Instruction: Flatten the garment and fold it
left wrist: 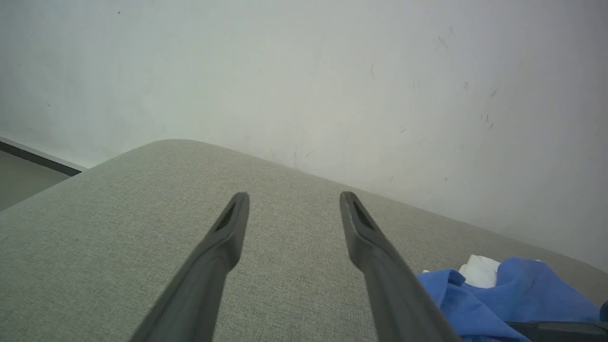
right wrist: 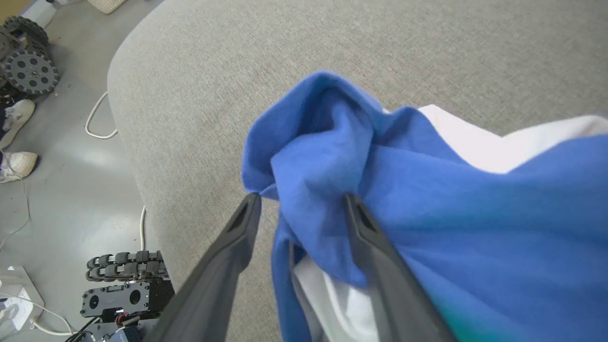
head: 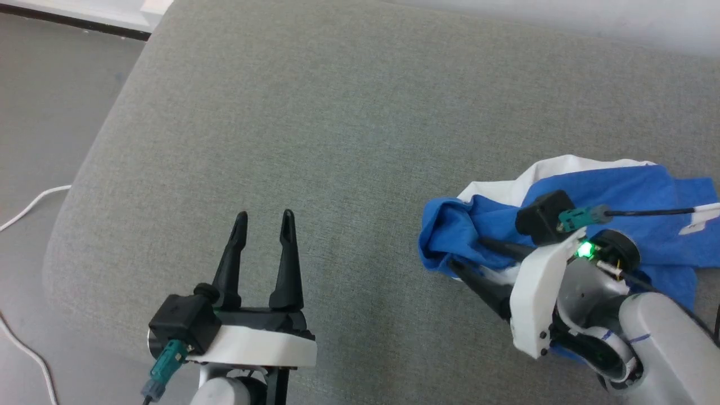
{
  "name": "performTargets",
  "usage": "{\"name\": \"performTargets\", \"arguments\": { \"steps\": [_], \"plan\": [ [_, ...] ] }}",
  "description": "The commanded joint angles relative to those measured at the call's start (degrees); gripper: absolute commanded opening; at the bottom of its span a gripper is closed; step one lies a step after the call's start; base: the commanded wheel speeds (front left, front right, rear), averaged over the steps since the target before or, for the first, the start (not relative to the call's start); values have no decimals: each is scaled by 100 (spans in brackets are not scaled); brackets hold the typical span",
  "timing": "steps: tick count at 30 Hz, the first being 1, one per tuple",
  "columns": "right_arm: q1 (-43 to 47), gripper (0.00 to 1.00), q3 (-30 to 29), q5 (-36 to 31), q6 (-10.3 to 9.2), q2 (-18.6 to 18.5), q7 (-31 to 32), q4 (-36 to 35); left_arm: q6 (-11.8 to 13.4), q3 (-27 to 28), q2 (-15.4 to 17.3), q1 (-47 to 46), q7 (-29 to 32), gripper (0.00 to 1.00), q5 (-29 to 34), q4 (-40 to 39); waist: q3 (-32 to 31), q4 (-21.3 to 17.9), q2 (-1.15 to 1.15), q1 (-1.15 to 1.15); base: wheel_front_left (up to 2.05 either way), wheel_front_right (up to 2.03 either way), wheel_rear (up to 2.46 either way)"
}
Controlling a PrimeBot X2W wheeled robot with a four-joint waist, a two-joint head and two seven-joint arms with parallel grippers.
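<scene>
The garment (head: 619, 191), blue with a white part showing, lies bunched up at the right of a grey upholstered surface (head: 337, 140). My right gripper (head: 467, 253) is at its left end and stands open. In the right wrist view a loose blue fold of the garment (right wrist: 427, 190) hangs between the spread fingers of that gripper (right wrist: 302, 197), not pinched. My left gripper (head: 264, 216) hovers open and empty over bare upholstery at the lower left, well apart from the cloth. The left wrist view has the left gripper (left wrist: 293, 197) open, with the garment (left wrist: 498, 294) at its lower right.
The upholstered surface ends in a rounded left edge (head: 95, 169) with grey floor beyond it. A white cable (head: 28, 208) trails on that floor. A pale wall (left wrist: 332, 71) rises behind the surface. Wheeled machine parts (right wrist: 118, 289) and white shoes (right wrist: 16, 164) are on the floor.
</scene>
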Motion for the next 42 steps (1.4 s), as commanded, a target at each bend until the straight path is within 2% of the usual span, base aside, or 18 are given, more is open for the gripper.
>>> {"name": "performTargets", "arguments": {
  "steps": [1,4,8,13,17,23,29,32,33,34,42],
  "plan": [
    [-70,100,-59,84,-5,-2,-53,-79,-24,22,-13,21,-27,100,-37,0,-30,8,0,0,0,0,0],
    [-274,100,-429,314,-5,22,-121,-355,-16,60,-13,79,-27,100,-44,-14,-63,-23,0,0,0,0,0],
    [-583,100,-1326,214,-5,-61,-221,-598,5,90,-13,104,-27,100,-51,-76,0,-98,0,0,0,0,0],
    [-605,100,-2617,-590,-5,-428,-317,-381,34,29,-13,-7,-27,100,0,-189,254,-140,0,0,0,0,0],
    [-248,100,-3252,-1088,-5,-519,-158,-93,81,-91,-13,-127,-27,100,2,-233,509,-133,0,0,0,0,0],
    [138,100,-3640,-1334,-5,-600,402,301,147,-229,-13,-283,-27,100,25,-269,787,-94,0,0,0,0,0],
    [367,100,-3733,-1470,-5,-731,788,633,200,-283,-13,-346,-27,100,80,-294,933,-76,0,0,0,0,0],
    [419,100,-3737,-1386,-5,-683,1036,767,213,-304,-13,-380,-27,100,82,-290,970,-78,0,0,0,0,0],
    [414,84,-3760,-1358,-5,-639,1090,795,219,-308,-13,-391,-27,100,82,-287,977,-84,0,0,0,0,0],
    [397,0,-3783,-1331,-5,-585,1100,789,223,-313,-13,-402,-27,100,81,-281,978,-88,0,0,0,0,0],
    [-292,0,-3991,-1221,-5,-254,534,277,215,-246,-13,-419,-27,100,36,-199,657,-97,0,0,0,0,0]
  ]
}}
